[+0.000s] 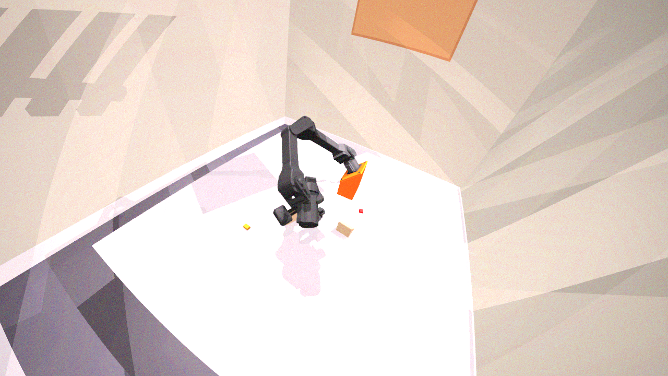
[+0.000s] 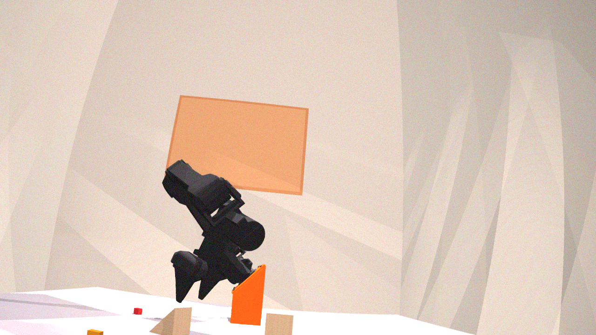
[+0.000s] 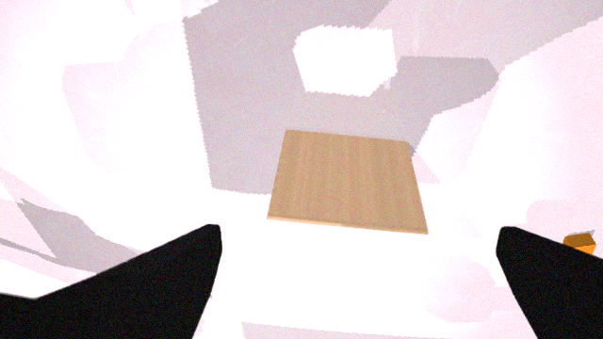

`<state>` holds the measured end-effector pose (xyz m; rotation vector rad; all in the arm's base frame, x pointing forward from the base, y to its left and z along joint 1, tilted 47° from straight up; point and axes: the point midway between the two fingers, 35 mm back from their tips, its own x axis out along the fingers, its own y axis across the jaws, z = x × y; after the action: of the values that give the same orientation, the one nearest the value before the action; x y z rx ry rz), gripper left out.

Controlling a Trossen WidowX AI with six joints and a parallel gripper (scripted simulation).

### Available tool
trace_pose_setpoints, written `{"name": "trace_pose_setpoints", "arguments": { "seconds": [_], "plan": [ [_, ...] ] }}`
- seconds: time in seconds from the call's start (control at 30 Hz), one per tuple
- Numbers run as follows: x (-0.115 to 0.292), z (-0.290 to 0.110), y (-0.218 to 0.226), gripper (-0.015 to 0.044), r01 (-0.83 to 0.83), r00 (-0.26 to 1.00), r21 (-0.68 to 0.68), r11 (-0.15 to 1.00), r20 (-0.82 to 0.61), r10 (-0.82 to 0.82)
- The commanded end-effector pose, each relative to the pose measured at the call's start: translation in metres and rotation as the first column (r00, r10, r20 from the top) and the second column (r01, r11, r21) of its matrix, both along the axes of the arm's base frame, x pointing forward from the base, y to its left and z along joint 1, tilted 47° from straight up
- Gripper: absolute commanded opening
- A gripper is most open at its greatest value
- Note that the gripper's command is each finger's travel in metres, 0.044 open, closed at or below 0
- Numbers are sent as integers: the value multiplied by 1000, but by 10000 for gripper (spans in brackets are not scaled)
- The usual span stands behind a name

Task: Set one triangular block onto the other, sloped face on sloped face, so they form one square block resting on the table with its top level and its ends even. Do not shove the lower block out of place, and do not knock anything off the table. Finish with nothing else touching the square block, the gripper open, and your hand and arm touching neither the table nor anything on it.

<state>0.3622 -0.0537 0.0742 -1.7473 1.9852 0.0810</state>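
One triangular wood block (image 1: 294,218) (image 2: 182,321) (image 3: 348,184) stands on the table, mostly hidden behind the arm in the top view. In the exterior view its slope descends to the left; the wrist view shows one broad face. The other triangular block (image 1: 344,228) (image 2: 279,324) stands apart, to the right in the top and exterior views; its slope is hard to make out. My gripper (image 2: 190,298) (image 3: 360,239) is open and empty, tilted, above the first block. In the wrist view that block lies beyond the fingertips, between their lines.
A red cube (image 1: 360,210) (image 2: 138,311) lies near the second block. A small yellow-orange block (image 1: 246,226) (image 2: 95,331) (image 3: 579,242) lies on the first block's other side. The orange arm base (image 1: 350,186) (image 2: 247,302) stands on the table (image 1: 382,290) behind the blocks.
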Motion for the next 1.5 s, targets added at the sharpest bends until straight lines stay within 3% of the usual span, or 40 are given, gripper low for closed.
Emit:
{"name": "trace_pose_setpoints", "arguments": {
  "seconds": [0.0,1.47],
  "plan": [
    [-1,-1,-5,440,-2,1000,-5,1000,3,2],
    [-8,-24,-72,440,53,995,-48,997,81,-49]
  ]
}}
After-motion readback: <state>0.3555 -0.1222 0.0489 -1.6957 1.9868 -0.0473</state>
